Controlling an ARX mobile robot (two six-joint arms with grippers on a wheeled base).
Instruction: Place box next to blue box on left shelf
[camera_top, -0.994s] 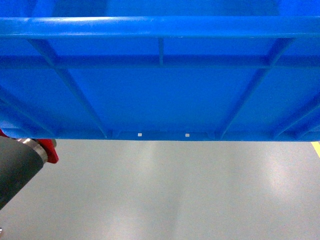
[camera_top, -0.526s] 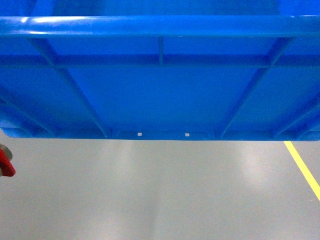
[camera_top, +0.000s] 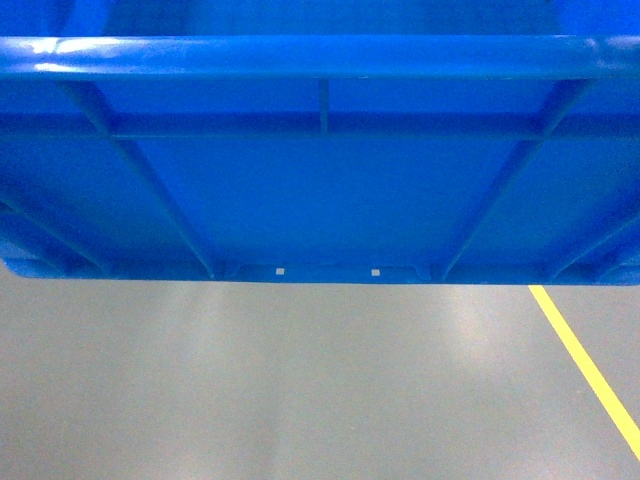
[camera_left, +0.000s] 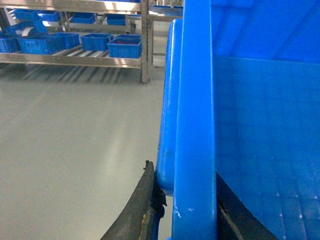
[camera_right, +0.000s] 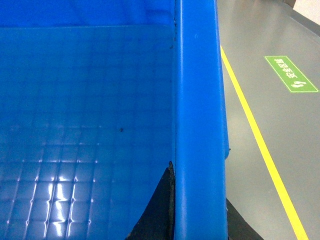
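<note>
Now we carry the blue crate (camera_top: 320, 170) with left claw (camera_left: 185, 220) and right claw (camera_right: 197, 220) clamped on its rims; the yellow floor line (camera_top: 585, 370) has slid leftward, and the red object is gone.

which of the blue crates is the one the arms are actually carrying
The big box filling the close foreground, its rim clamped by the left gripper and right gripper. The other crates sit small and distant on the roller shelf.
</note>
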